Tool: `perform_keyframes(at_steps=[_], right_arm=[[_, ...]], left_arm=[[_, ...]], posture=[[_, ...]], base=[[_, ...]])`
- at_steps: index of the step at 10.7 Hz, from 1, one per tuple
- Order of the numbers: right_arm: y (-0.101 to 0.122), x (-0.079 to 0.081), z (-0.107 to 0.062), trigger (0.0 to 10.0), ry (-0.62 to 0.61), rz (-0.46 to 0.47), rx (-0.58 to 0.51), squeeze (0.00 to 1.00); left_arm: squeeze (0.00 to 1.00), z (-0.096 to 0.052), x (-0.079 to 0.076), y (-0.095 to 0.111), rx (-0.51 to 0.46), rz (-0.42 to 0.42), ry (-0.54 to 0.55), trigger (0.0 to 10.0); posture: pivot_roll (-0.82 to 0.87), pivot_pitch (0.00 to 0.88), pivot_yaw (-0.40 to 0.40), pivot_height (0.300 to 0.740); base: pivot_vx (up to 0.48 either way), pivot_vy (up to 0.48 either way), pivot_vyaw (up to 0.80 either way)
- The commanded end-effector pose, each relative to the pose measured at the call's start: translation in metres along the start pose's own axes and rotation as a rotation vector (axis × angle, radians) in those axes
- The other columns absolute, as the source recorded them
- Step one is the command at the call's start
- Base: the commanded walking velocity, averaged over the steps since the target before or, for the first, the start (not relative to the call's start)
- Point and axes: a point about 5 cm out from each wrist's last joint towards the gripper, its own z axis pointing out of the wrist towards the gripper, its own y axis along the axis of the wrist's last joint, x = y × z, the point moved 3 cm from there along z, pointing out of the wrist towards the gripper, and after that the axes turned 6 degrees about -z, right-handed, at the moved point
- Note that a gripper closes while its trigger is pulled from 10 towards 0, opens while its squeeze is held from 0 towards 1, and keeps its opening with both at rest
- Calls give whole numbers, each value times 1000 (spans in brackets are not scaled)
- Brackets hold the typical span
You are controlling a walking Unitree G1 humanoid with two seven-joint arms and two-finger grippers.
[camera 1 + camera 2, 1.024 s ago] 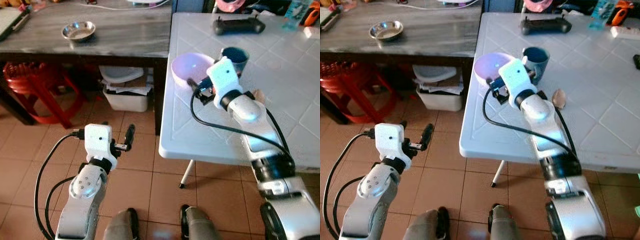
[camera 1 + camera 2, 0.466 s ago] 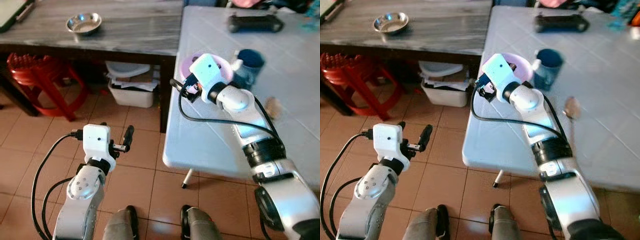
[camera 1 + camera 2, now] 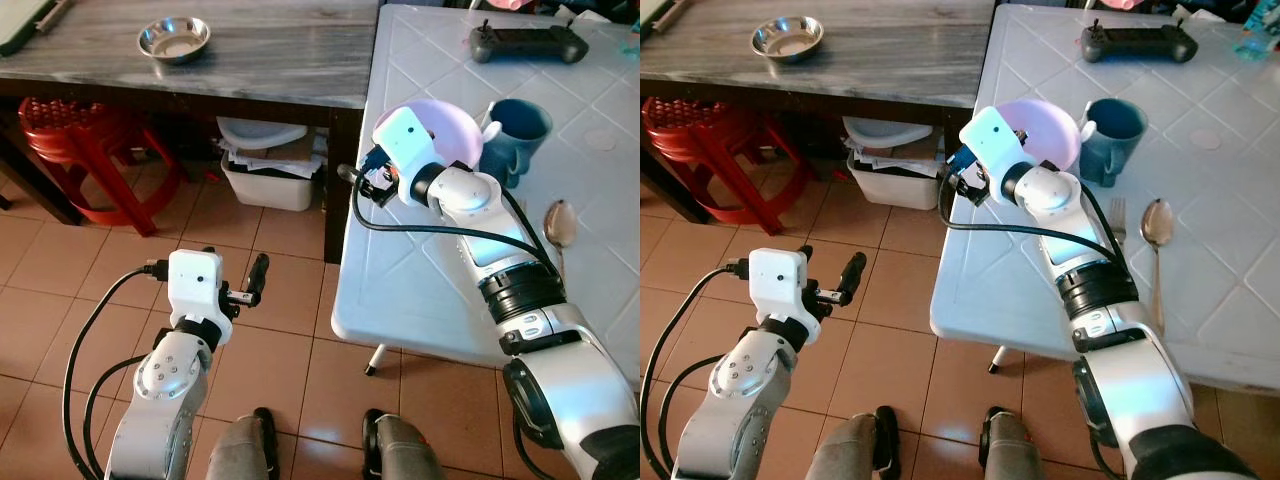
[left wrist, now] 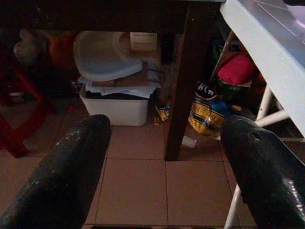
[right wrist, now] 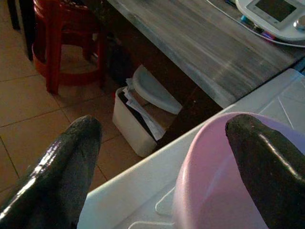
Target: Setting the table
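A pink bowl (image 3: 450, 122) sits near the left edge of the white table (image 3: 420, 290), with a dark blue mug (image 3: 517, 128) just to its right. A spoon (image 3: 558, 224) and a fork (image 3: 1117, 217) lie further right on the table. My right gripper (image 3: 368, 168) hovers at the table's left edge beside the bowl. It stands open, one finger (image 5: 265, 162) over the pink bowl's (image 5: 214, 186) rim and the other (image 5: 64, 162) out past the table edge. My left gripper (image 3: 236, 264) hangs open over the tiled floor, holding nothing.
A dark wooden table (image 3: 270, 60) to the left carries a steel bowl (image 3: 174, 38). Under it stand a red stool (image 3: 80, 150) and a white bin (image 3: 268, 172). A black controller (image 3: 528, 42) lies at the white table's far side. A person's feet (image 3: 320, 445) show at the bottom.
My right gripper has swung left, from between the bowl and mug to the table's left edge. The camera has shifted, bringing the fork into view. The left arm has not moved.
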Motion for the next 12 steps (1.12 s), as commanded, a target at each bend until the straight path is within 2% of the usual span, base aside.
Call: perform_keyframes(at_steps=[1,2,3,4,5,7,8,9,10,11,12], right_arm=[[3,-1,-2,10000,-9,-1,-11,0],[7,-11,-7,10000,-64,27,-22,0],[9,-12,-11,10000,-78,62,-15,0],[5,-5,-15,10000,-53,97,14,0],[-5,10,-24,10000,-11,101,65,0],[-22,23,-33,10000,28,119,137,0],[-34,25,-39,10000,46,73,184,0],[-36,23,-41,1059,44,47,195,0],[-36,17,-44,0,32,-47,209,0],[-36,11,-46,0,16,-132,223,0],[-37,10,-47,0,10,-154,227,0]], left_arm=[[0,-3,0,0,8,6,-6,10000],[0,-3,0,-1,9,7,-9,10000],[0,-2,0,-1,11,8,-10,10000],[0,-2,0,-2,15,8,-12,10000],[0,-2,-1,-4,30,7,-19,10000],[0,-2,-2,-7,44,9,-31,10000],[0,-1,-3,-7,48,11,-40,10000],[0,0,-3,-8,49,10,-43,10000],[0,0,-4,-8,51,8,-46,10000],[0,0,-4,-8,53,7,-45,10000],[0,-1,-4,-8,53,7,-44,10000]], posture=[[-36,212,51,740],[-38,209,52,740],[-38,204,50,740],[-35,203,48,740],[-37,205,49,740],[-46,205,53,740],[-50,203,56,740],[-52,202,56,740],[-52,202,54,740],[-50,203,52,740],[-49,203,51,740]], base=[[0,0,0],[0,0,0],[0,0,0],[0,0,0],[0,0,0],[0,0,0],[0,0,0],[0,0,0],[0,0,0],[0,0,0],[0,0,0]])
